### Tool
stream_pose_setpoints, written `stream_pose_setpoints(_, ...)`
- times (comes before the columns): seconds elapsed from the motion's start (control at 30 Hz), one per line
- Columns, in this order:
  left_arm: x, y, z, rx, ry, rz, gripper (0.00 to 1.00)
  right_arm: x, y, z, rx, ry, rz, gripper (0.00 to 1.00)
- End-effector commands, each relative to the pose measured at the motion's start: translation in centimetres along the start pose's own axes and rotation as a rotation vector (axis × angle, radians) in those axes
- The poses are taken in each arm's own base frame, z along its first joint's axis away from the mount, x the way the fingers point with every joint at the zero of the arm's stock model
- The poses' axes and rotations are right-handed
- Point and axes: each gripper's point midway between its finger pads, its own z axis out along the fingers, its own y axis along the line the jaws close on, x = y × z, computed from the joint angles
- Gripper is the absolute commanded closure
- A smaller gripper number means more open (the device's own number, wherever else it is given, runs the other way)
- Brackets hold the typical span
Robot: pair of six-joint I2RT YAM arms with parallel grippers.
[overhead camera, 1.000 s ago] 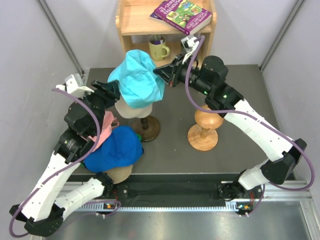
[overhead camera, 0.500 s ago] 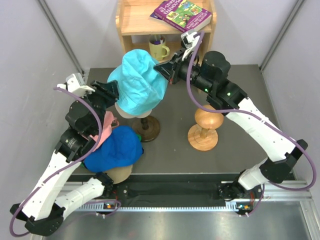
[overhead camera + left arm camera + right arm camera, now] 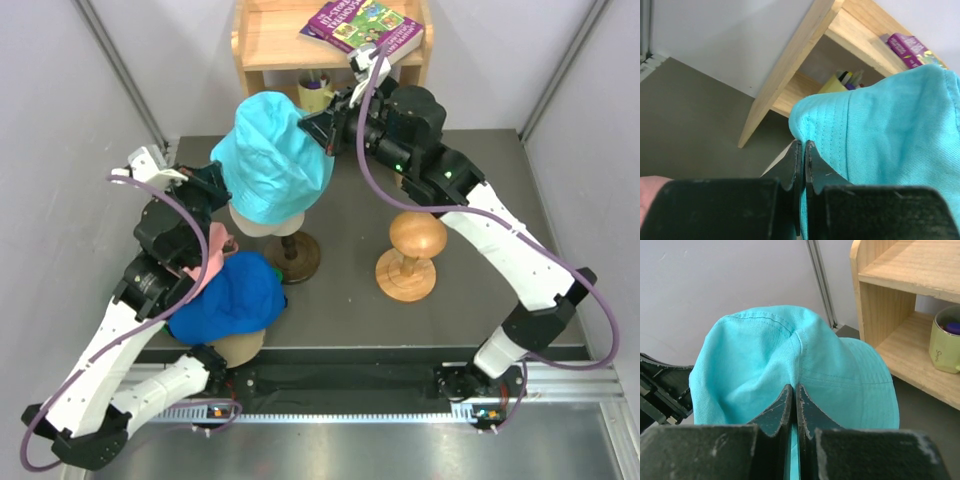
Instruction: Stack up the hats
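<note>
**Q:** What is seen at the left of the overhead view?

**A:** The left gripper [image 3: 215,185] is at the left edge of the cyan hat [image 3: 270,155]. In the left wrist view its fingers [image 3: 796,160] are closed, with the stitched brim pinched between them. Nearer the arm bases, a pink cap [image 3: 212,250] lies against a blue cap [image 3: 230,298] at the front left of the table [image 3: 470,170]. The left arm hides part of both caps.

**Q:** And in the centre?

**A:** The cyan hat lies over the top of a cream mannequin head [image 3: 262,222], which stands on a round dark base. Whether the fabric rests on the head cannot be told.

**Q:** Where is the other arm?

**A:** The right gripper [image 3: 322,130] meets the hat at its far right side. In the right wrist view its fingers [image 3: 775,412] are closed on a fold of the cyan cloth.

**Q:** What is at the right and behind?

**A:** A round-topped wooden stand [image 3: 410,250] is bare, well apart from the hat. Behind stands a wooden shelf [image 3: 270,40], with a green mug [image 3: 945,340] inside and a book [image 3: 365,25] on top.
</note>
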Motion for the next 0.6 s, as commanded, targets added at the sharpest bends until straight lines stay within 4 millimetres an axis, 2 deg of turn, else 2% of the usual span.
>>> stream_pose_setpoints(0.0,0.3,2.0,1.0,-0.096,-0.014,0.047,1.0,0.1,0.3,0.6,0.012,0.019,0.01,1.0)
stream_pose_setpoints(0.23,2.5,5.1,2.5,-0.158,0.084,0.009,1.0,1.5,-0.7,0.9,0.066,0.068,0.031,1.0)
stream_pose_setpoints(0.33,3.1,6.3,2.7,-0.182,0.124,0.001,1.0,1.5,-1.4,0.4,0.091,0.074,0.046,0.95)
stream_pose_setpoints(0.4,3.0,6.4,2.5,-0.171,0.12,0.0,1.0,1.0,-1.5,-0.2,0.082,0.061,0.055,0.88)
stream_pose_setpoints(0.43,3.1,6.4,2.4,-0.166,0.122,0.01,1.0,1.6,-1.8,-0.3,0.087,0.068,0.062,0.85)
stream_pose_setpoints(0.5,3.8,6.1,2.4,-0.136,0.149,0.018,1.0,0.9,-1.9,-1.3,0.072,0.05,0.079,0.74)
stream_pose_setpoints(0.53,3.9,5.8,2.4,-0.118,0.156,0.018,1.0,2.0,-2.3,-1.4,0.075,0.073,0.091,0.69)
stream_pose_setpoints(0.57,4.1,5.4,2.4,-0.095,0.166,0.014,1.0,2.0,-2.3,-1.6,0.063,0.064,0.101,0.56)
